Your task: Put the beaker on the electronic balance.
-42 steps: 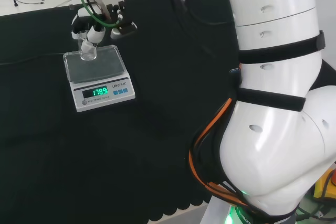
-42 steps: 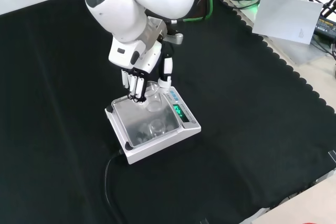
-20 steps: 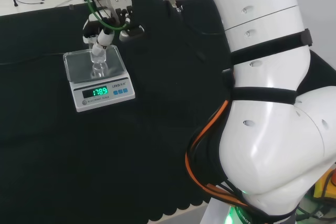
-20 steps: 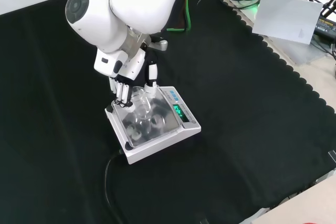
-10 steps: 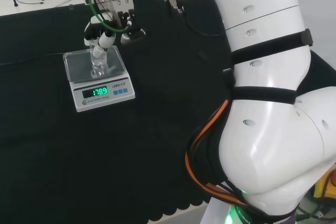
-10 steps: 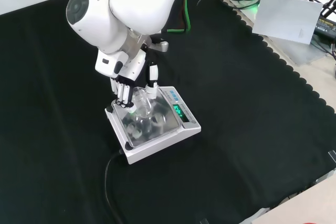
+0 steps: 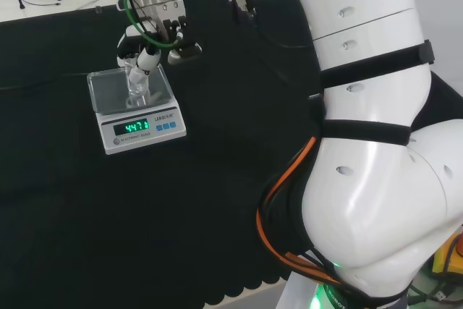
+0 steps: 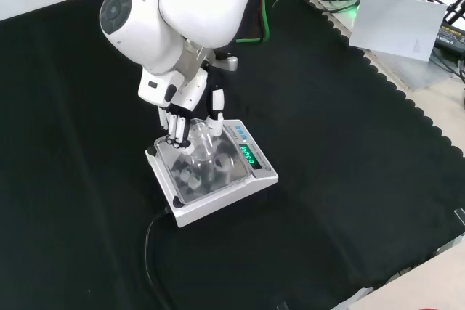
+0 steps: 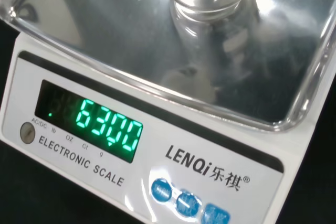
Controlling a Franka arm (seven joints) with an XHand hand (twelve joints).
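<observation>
Your beaker (image 8: 201, 152) sat on the electronic balance (image 8: 215, 177), on its shiny pan (image 9: 131, 51), near the middle. The hand (image 8: 190, 110) was above the balance w/ fingers (image 8: 176, 127) and thumb (image 8: 216, 117) curled round the beaker's upper part, pinching it. In wrist view the clear beaker's base met the pan, approx mid-pan. Balance stood on the black cloth (image 8: 349, 143), its display lit.
</observation>
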